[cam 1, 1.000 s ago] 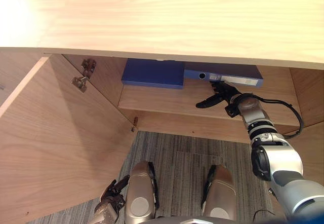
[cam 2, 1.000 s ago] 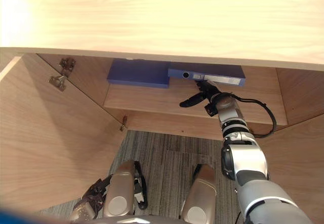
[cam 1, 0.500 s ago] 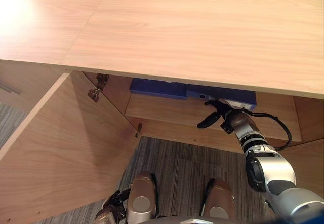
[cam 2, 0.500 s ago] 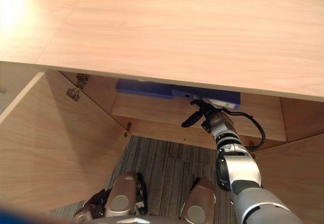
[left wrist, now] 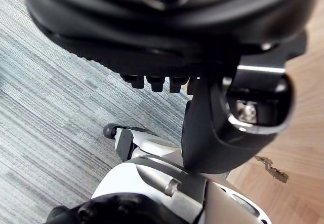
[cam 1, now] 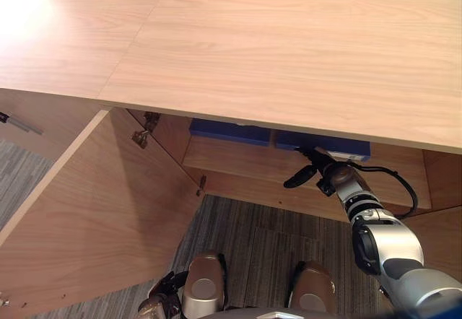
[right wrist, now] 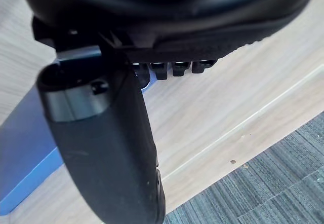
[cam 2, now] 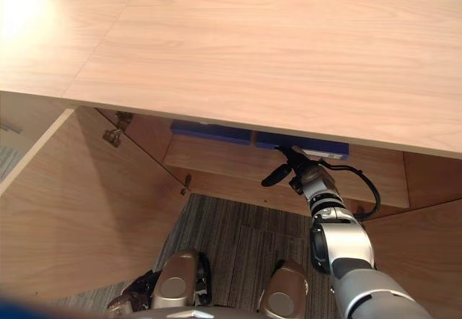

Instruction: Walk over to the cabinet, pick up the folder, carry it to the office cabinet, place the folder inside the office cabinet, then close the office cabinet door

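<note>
Noted left hand (cam 1: 162,297), idle and slack, at 7 o'clock; door (cam 1: 94,211) open at 8 o'clock. Found right hand (cam 1: 316,169) at 4 o'clock over the shelf (cam 1: 238,156), thumb spread, fingers (right wrist: 173,70) gripping nothing. Located folder (cam 1: 328,146) flat on shelf, just beside at its 12 o'clock. Judged risk on withdrawal: snagging folder's edge, dragging it out, blocking the door.

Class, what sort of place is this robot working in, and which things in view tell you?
Probably an office: a low wooden cabinet with its door swung open, blue folders on the shelf inside, and grey striped carpet underfoot.
</note>
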`<state>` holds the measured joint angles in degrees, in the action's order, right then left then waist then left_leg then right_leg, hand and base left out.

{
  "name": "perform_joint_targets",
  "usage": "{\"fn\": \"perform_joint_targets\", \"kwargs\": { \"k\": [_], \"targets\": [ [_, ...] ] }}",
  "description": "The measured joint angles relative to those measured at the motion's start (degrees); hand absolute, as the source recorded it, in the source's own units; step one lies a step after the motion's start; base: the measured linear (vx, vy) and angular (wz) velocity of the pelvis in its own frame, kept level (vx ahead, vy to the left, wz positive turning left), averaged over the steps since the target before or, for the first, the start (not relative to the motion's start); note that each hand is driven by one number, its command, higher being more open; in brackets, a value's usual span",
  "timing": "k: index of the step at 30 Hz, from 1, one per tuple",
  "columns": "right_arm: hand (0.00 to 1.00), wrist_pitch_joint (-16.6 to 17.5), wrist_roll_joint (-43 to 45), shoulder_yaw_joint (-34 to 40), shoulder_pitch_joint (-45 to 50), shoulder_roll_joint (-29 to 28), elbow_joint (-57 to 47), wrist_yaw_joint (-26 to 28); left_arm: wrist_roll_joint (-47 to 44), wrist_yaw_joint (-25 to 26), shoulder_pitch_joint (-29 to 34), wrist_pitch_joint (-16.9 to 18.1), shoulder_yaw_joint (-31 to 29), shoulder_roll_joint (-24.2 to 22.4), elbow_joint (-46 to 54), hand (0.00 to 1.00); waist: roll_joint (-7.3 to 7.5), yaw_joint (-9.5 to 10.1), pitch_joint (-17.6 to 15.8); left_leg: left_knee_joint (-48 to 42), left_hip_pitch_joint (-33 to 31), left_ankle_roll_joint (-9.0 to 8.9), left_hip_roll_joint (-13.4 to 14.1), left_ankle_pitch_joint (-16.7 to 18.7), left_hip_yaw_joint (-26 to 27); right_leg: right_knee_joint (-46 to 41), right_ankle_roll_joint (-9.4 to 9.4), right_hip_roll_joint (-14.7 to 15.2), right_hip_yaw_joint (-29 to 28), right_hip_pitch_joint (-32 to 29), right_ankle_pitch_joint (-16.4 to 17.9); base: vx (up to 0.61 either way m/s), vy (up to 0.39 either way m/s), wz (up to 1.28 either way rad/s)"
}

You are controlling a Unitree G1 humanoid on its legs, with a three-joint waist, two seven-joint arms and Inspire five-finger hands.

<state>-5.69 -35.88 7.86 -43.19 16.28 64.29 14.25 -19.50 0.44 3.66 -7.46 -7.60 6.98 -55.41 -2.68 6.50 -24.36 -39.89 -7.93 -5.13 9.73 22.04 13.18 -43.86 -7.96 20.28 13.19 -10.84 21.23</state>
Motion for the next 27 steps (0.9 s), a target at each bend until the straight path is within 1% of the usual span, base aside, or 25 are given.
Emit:
{"fn": "perform_joint_targets", "kwargs": {
  "k": [5,7,8,9,10,11,12,13,14,15,17,18,20,21,22,23,24,25,26,27],
  "targets": [
    [1.00,0.0,0.0,0.0,1.6,-0.5,-1.6,-1.9,0.0,0.0,0.0,0.4,0.0,-0.1,0.0,1.00,-0.18,-0.01,-0.1,1.8,0.0,-0.16,0.0,-1.4,0.1,1.3,0.46,-0.4,0.3,-0.1,-1.0,-0.05,-0.005,0.00],
    [1.00,-0.2,0.1,-0.1,1.6,-0.9,-1.6,-2.6,0.0,0.0,0.0,0.7,0.0,-0.1,0.0,1.00,-0.18,0.00,-0.1,4.2,0.3,-0.15,0.0,-2.9,0.4,3.6,0.70,-1.2,0.4,-0.1,-2.5,-0.05,0.007,-0.06],
    [1.00,-0.3,0.1,-0.1,1.6,-1.1,-1.6,-3.1,0.1,0.0,0.0,0.7,0.0,-0.1,0.0,1.00,-0.19,0.00,-0.1,5.9,0.6,-0.04,0.0,-3.9,0.6,5.3,0.86,-1.7,0.4,0.0,-3.7,-0.05,0.006,-0.16],
    [1.00,-0.3,0.2,-0.5,1.6,-1.5,-1.9,-4.0,0.7,0.2,-0.2,0.8,0.0,-0.1,0.0,1.00,-0.20,-0.02,0.0,9.5,0.9,-0.15,0.0,-6.2,1.1,9.0,1.33,-2.9,0.5,0.1,-6.0,-0.04,0.002,-0.16],
    [1.00,-0.3,0.2,-1.1,1.6,-1.5,-2.2,-4.3,1.1,0.2,-0.2,0.8,0.0,0.0,0.0,1.00,-0.20,-0.05,0.0,11.0,1.1,-0.12,0.0,-7.1,1.4,10.6,1.46,-3.4,0.6,0.2,-6.9,-0.03,-0.003,-0.16],
    [1.00,-0.3,0.3,-2.7,1.8,-1.6,-2.9,-5.0,1.7,0.4,-0.3,0.8,-0.1,0.1,0.0,1.00,-0.20,-0.28,0.0,14.1,1.5,-0.19,-0.1,-9.0,1.6,13.8,1.80,-4.3,1.0,0.7,-8.9,-0.02,-0.004,-0.07],
    [1.00,-0.3,0.3,-3.2,2.2,-1.7,-3.3,-5.4,2.0,0.5,-0.2,0.8,-0.2,0.0,0.0,1.00,-0.23,-0.48,0.0,15.6,1.9,-0.24,-0.1,-10.0,1.6,15.5,1.87,-4.7,1.3,1.2,-9.8,-0.01,-0.012,-0.05],
    [1.00,-0.3,0.3,-4.6,3.6,-1.7,-4.2,-6.1,2.2,0.5,-0.1,0.9,-0.4,0.0,0.0,1.00,-0.30,-0.57,0.2,18.3,3.0,-0.34,-0.1,-11.5,1.7,18.7,2.09,-5.6,1.7,2.5,-11.5,0.00,0.000,0.00],
    [1.00,-0.3,0.3,-5.7,5.4,-1.9,-5.6,-6.7,2.4,0.6,0.0,1.2,-0.7,0.0,0.0,1.00,-0.27,-0.80,0.5,20.6,3.8,-0.35,-0.1,-12.6,1.7,21.7,2.22,-6.5,2.3,3.8,-13.0,0.00,0.000,0.00],
    [1.00,-0.3,0.2,-6.5,6.4,-1.9,-6.2,-7.0,2.7,0.7,0.1,1.2,-0.8,0.0,0.0,1.00,-0.17,-0.87,0.8,21.5,4.0,-0.38,-0.1,-13.1,1.7,23.0,2.20,-6.8,2.4,4.2,-13.8,0.00,0.000,0.00],
    [1.00,-0.4,0.0,-9.6,10.3,-2.0,-8.2,-7.5,4.4,0.8,0.3,1.3,-2.1,-0.1,0.1,1.00,0.11,-1.31,2.9,24.1,4.2,-0.42,0.0,-14.4,1.9,28.9,2.27,-8.4,2.8,5.7,-16.8,0.03,0.012,-0.05],
    [1.00,-0.4,0.0,-10.3,11.2,-2.0,-8.6,-7.5,4.5,0.8,0.3,1.4,-2.5,-0.1,0.1,1.00,0.18,-1.48,3.3,24.2,4.2,-0.41,0.0,-14.4,1.9,30.1,2.31,-8.7,2.9,6.2,-17.5,0.03,0.023,-0.07],
    [1.00,-0.3,-0.1,-13.3,14.0,-2.0,-9.6,-7.3,5.9,0.9,0.2,2.5,-3.0,0.3,0.3,1.00,0.97,-2.31,4.6,23.5,3.8,-0.43,0.4,-14.3,1.9,33.9,2.32,-10.0,2.7,7.6,-19.5,0.01,0.014,-0.11],
    [1.00,-0.3,-0.1,-14.1,14.6,-2.0,-9.7,-7.3,6.4,0.9,0.1,2.5,-3.2,0.4,0.6,1.00,1.24,-2.35,4.9,22.8,3.6,-0.40,0.6,-14.0,1.9,34.6,2.35,-10.2,2.4,7.7,-20.0,-0.01,0.013,-0.24],
    [1.00,-0.2,0.0,-15.2,15.3,-2.0,-9.7,-6.9,6.9,0.8,0.1,2.6,-4.1,0.4,1.3,1.00,1.34,-2.33,5.1,19.9,2.9,-0.48,1.5,-12.6,1.5,35.2,2.43,-11.0,1.6,8.0,-20.5,-0.03,0.027,-0.51],
    [1.00,-0.5,0.0,-16.5,15.5,-2.0,-9.2,-5.8,7.3,0.7,0.2,2.9,-5.0,0.2,1.5,1.00,1.33,-2.03,5.1,15.9,2.1,-0.48,2.4,-11.0,-0.2,35.1,2.52,-11.9,-0.3,7.9,-20.7,-0.04,0.033,-0.65],
    [1.00,-0.4,0.1,-17.2,15.7,-1.9,-8.8,-5.4,7.6,0.7,0.3,3.3,-5.3,-0.1,1.6,1.00,1.28,-1.93,5.1,14.0,1.8,-0.29,2.5,-10.3,-2.0,35.1,2.54,-12.4,-1.3,7.9,-21.0,-0.06,0.064,-0.91],
    [1.00,-0.4,0.1,-19.0,16.0,-1.4,-8.3,-4.7,7.9,0.7,0.5,3.9,-5.9,-0.8,1.8,1.00,0.93,-1.83,5.4,10.8,1.2,-0.24,2.1,-8.6,-6.8,35.1,2.38,-13.2,-3.8,7.6,-21.6,-0.07,0.128,-1.10],
    [1.00,-0.3,0.1,-21.1,16.3,-0.5,-8.2,-4.1,8.2,0.4,0.6,4.0,-6.1,-1.6,1.8,1.00,0.16,-1.61,6.3,9.3,0.9,-0.49,1.3,-5.9,-12.4,35.2,2.23,-14.2,-6.5,6.6,-22.5,-0.08,0.171,-1.18],
    [1.00,-0.3,0.1,-21.8,16.4,0.0,-8.2,-3.8,8.4,0.4,0.7,4.1,-6.1,-2.1,1.7,1.00,-0.25,-1.59,6.8,9.6,1.1,-0.67,0.7,-4.4,-15.4,35.2,1.90,-14.7,-7.9,5.6,-23.0,-0.12,0.260,-1.32]
  ]
}}
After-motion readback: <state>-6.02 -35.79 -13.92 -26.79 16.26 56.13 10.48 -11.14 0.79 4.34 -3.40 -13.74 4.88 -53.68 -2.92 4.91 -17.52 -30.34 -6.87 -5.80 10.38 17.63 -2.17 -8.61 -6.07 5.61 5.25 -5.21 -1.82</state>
